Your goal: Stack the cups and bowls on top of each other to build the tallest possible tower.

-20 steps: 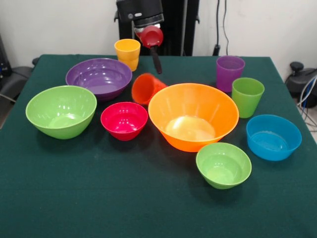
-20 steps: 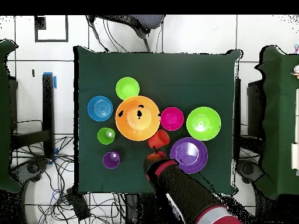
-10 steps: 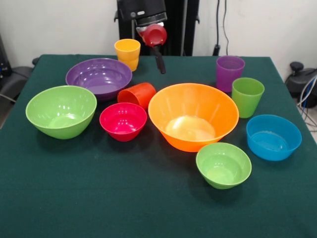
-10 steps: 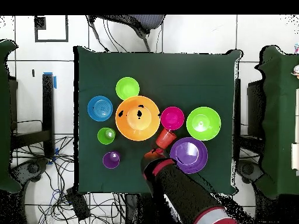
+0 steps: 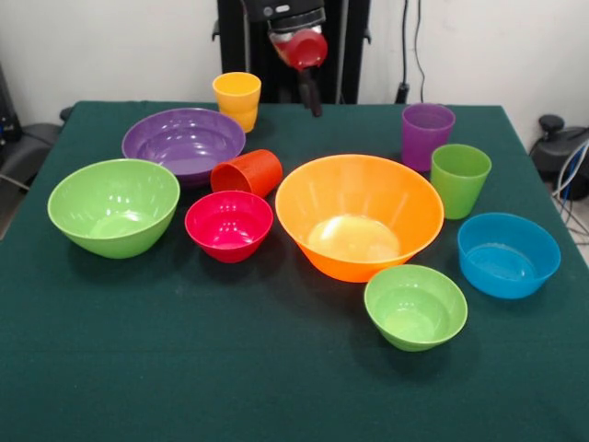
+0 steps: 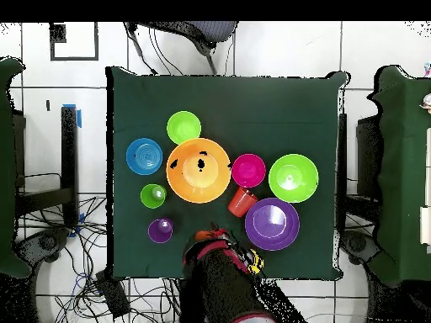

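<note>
Six bowls sit apart on the counter (image 5: 110,368), none stacked, so no tower exists yet. The orange-red cup (image 5: 247,173), a second ago tilted beside the orange bowl (image 5: 359,216), now lies on its side between the purple bowl (image 5: 184,143) and the magenta bowl (image 5: 229,224), touching or nearly touching both. The end effector (image 5: 311,92) has drawn up and back toward the far edge and carries nothing. By my judgement the cup was knocked or dropped, and needs righting before use. Whether the fingers are spread or closed I cannot tell; the overhead view hides them under the arm (image 6: 220,282), along with the yellow cup (image 5: 236,99).
</note>
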